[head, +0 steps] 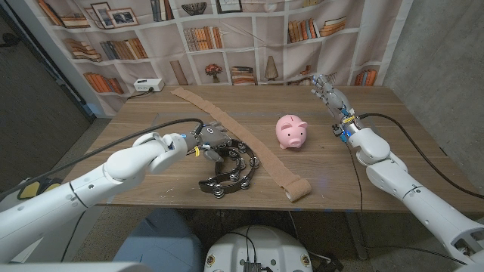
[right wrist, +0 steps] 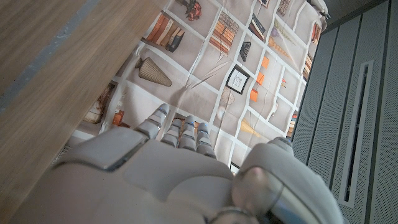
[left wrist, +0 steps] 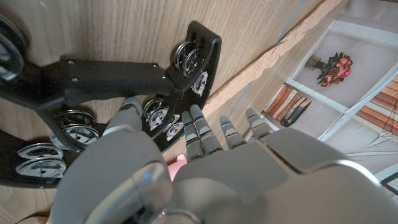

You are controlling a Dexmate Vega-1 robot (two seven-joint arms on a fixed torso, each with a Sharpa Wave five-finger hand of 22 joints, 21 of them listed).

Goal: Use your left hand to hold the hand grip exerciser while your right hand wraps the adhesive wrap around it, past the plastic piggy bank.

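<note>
**Left hand over black jingle frame, right hand idle in the air**

Wooden worktop (head: 151,196) carries everything. Adhesive wrap (head: 227,128) lies unrolled as a long tan strip from the far left toward the near edge, ending in a small roll near the front. Black curved object with metal jingles (head: 231,170) sits left of the strip's near end; it looks like a tambourine, not a hand grip exerciser, so task name and pictures disagree. Pink piggy bank (head: 292,132) stands right of the strip, apart from it.

Risks, as judgement: the black frame is thin and curved and may slide or tip if gripped off-centre; the strip lies just beside it and could get dragged; the right arm's reach toward the wrap passes near the piggy bank and may knock it.

Left hand (head: 210,142) is above the black frame's far end, fingers (left wrist: 199,134) spread and reaching down onto it, not closed around it. Right hand (head: 330,92) is raised over the far right of the worktop, fingers extended, side by side, holding nothing.
</note>
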